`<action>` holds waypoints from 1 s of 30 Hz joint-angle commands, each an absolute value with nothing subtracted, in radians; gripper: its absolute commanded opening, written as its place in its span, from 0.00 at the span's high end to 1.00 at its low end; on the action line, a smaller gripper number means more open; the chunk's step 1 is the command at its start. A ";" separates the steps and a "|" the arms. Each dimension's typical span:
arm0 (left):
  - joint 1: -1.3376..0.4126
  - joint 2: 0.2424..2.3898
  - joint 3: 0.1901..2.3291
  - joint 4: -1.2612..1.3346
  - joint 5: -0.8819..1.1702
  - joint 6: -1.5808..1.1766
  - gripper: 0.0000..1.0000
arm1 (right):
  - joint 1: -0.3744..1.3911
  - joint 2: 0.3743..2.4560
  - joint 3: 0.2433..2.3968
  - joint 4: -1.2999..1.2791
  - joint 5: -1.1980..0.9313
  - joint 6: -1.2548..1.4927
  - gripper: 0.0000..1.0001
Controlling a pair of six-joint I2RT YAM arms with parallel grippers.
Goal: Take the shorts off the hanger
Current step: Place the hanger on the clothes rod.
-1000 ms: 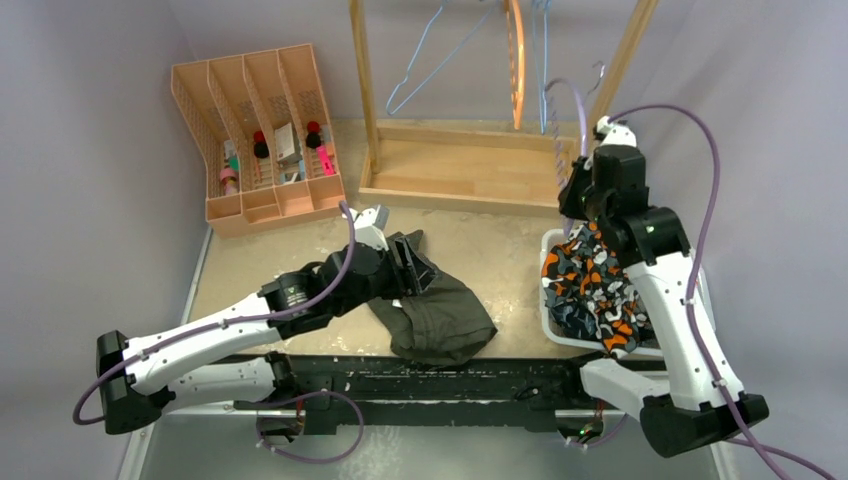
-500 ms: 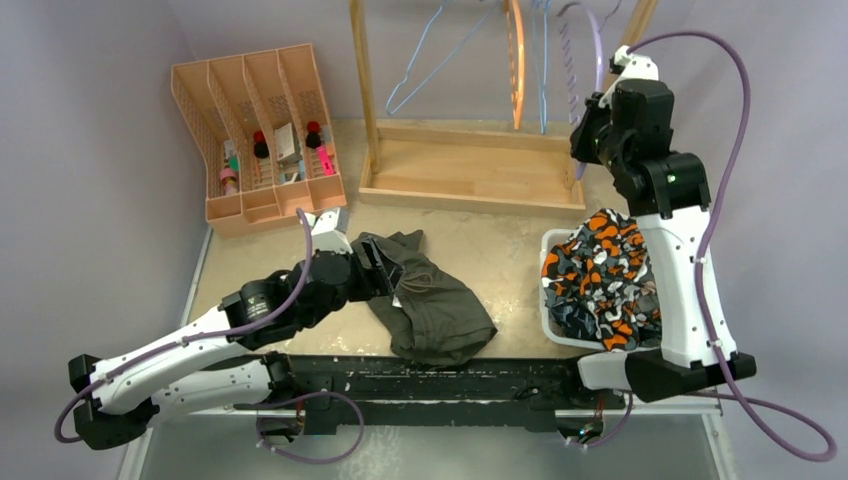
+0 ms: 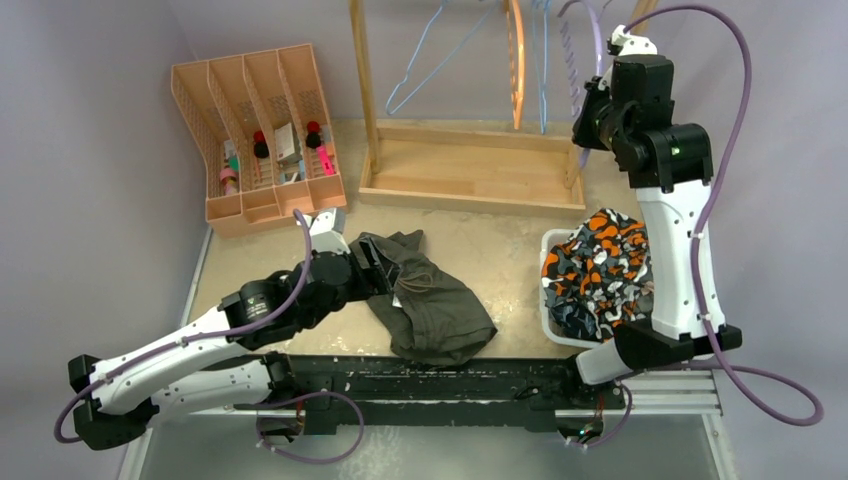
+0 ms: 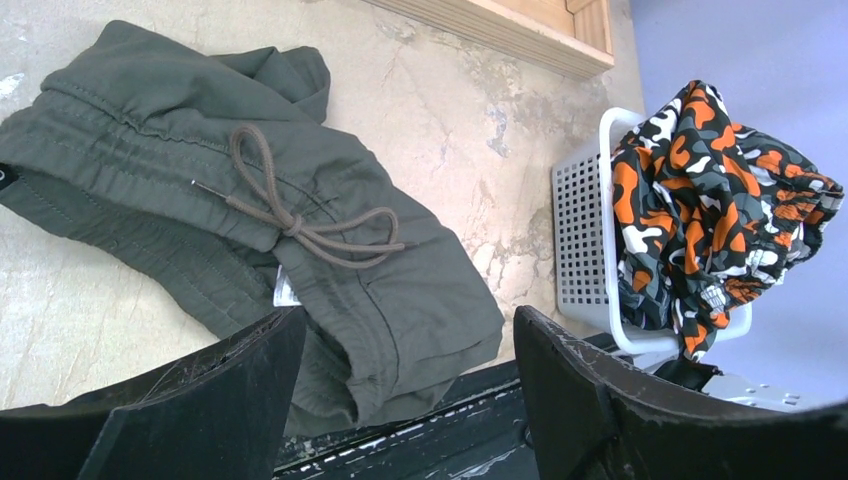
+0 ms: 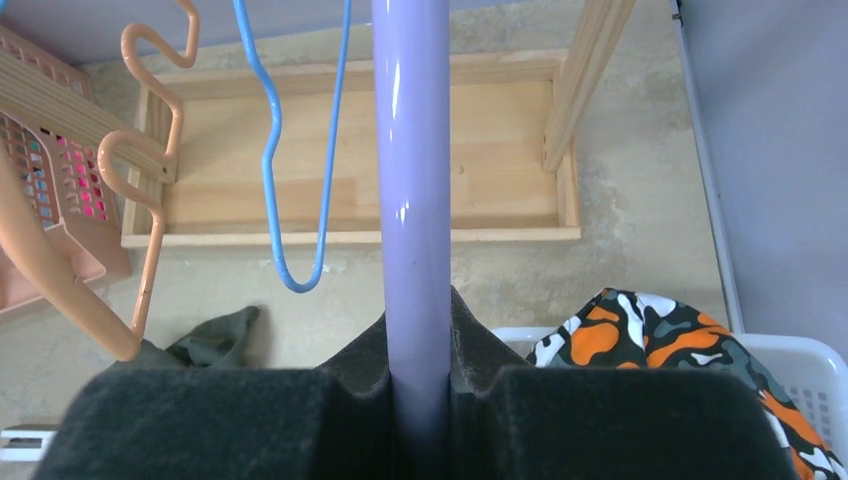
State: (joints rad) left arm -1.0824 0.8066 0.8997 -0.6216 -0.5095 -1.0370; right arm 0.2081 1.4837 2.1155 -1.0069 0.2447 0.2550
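Observation:
Olive green shorts with a drawstring lie crumpled on the table, free of any hanger. My left gripper hovers open at their left end, nothing between its fingers. Orange-white-black camouflage shorts are heaped in a white basket. My right gripper is raised by the rack's right post, shut on the bar of a purple hanger that carries no garment. Other shorts are out of view.
A wooden rack stands at the back with a blue hanger and an orange hanger. An orange organiser sits at the back left. A black rail runs along the near edge.
My right arm has lifted the purple hanger up and back toward the rack. My left gripper has opened wider and drawn back left off the olive shorts.

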 commanded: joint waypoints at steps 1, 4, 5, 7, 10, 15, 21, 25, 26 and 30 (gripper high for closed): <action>-1.085 0.814 0.913 -0.596 -0.514 -1.041 0.25 | 0.204 1.498 2.207 -1.019 0.257 0.214 1.00; -1.085 0.820 0.911 -0.592 -0.507 -1.043 0.24 | 0.204 1.523 2.250 -1.031 0.269 0.213 1.00; -1.086 0.821 0.910 -0.593 -0.506 -1.044 0.24 | 0.202 1.525 2.257 -1.027 0.263 0.212 1.00; -1.086 0.821 0.909 -0.592 -0.508 -1.044 0.24 | 0.201 1.537 2.281 -1.027 0.246 0.214 1.00; -1.086 0.821 0.908 -0.592 -0.509 -1.044 0.24 | 0.199 1.574 2.335 -1.051 0.244 0.212 1.00; -1.086 0.830 0.910 -0.592 -0.502 -1.041 0.24 | 0.194 1.595 2.364 -1.062 0.240 0.215 1.00; -1.086 0.836 0.910 -0.583 -0.496 -1.043 0.24 | 0.193 1.616 2.406 -1.084 0.214 0.230 1.00; -1.085 0.842 0.908 -0.579 -0.488 -1.048 0.24 | 0.193 1.630 2.425 -1.091 0.181 0.252 1.00; -1.086 0.843 0.909 -0.579 -0.484 -1.048 0.24 | 0.193 1.634 2.429 -1.091 0.179 0.255 1.00; -1.086 0.850 0.912 -0.580 -0.474 -1.051 0.24 | 0.192 1.653 2.465 -1.085 0.163 0.271 1.00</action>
